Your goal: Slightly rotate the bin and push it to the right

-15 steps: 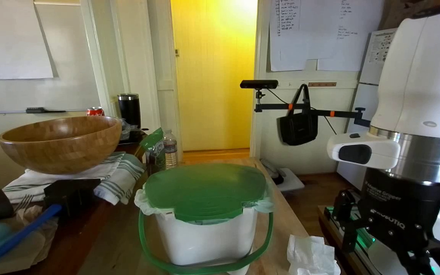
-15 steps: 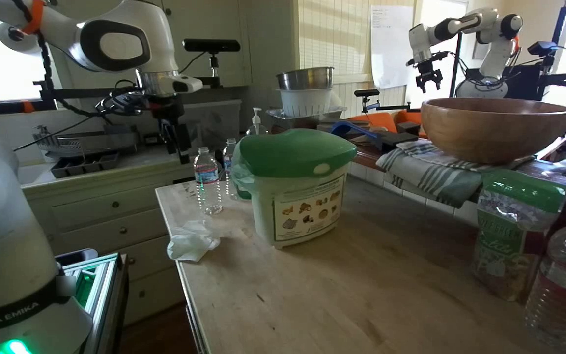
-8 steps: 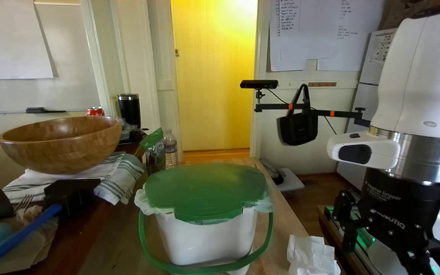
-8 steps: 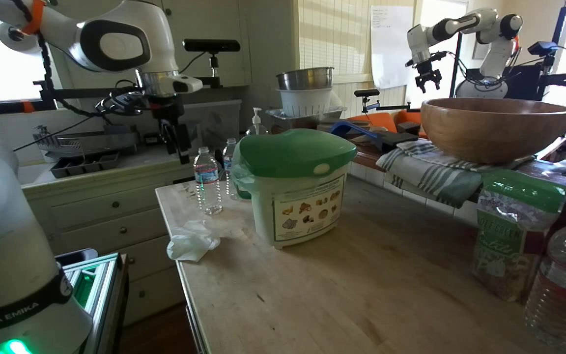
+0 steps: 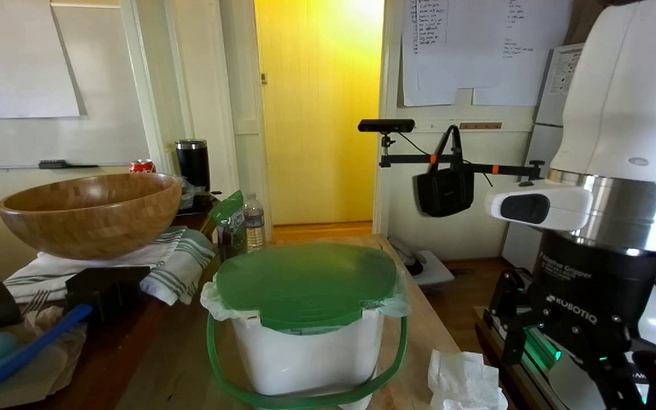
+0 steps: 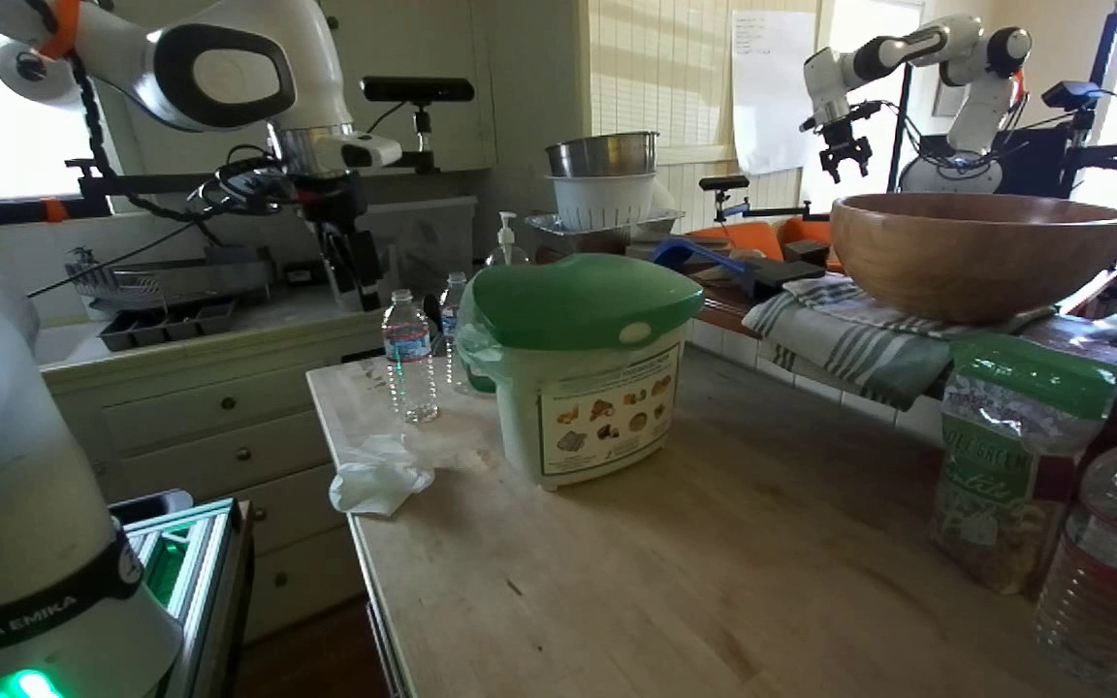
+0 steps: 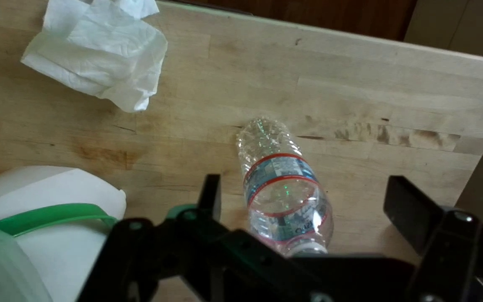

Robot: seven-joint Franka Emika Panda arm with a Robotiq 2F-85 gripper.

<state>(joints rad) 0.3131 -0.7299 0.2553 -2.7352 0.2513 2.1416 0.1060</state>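
Note:
The white bin (image 6: 597, 417) with its green lid (image 5: 305, 285) stands upright on the wooden table in both exterior views. Its green handle (image 5: 231, 387) hangs down around the side that faces the camera. My gripper (image 7: 303, 193) is open, its black fingers wide apart and nothing clamped between them. In an exterior view the gripper (image 6: 357, 276) hangs in the air beside the bin, level with the lid and apart from it. The wrist view shows only part of the bin, at lower left, partly behind a finger linkage.
A clear bottle (image 7: 285, 188) stands below my jaws, near the bin; another bottle (image 6: 452, 320) is close behind it. Crumpled white paper (image 6: 382, 475) lies by the table edge. A wooden bowl (image 6: 980, 257), a green bag (image 6: 1024, 465) and a bottle (image 6: 1116, 562) are farther off.
My gripper has risen a little and tilted slightly in the last half second, its fingertips shifting a bit toward the bin side in an exterior view. The bin has stayed put.

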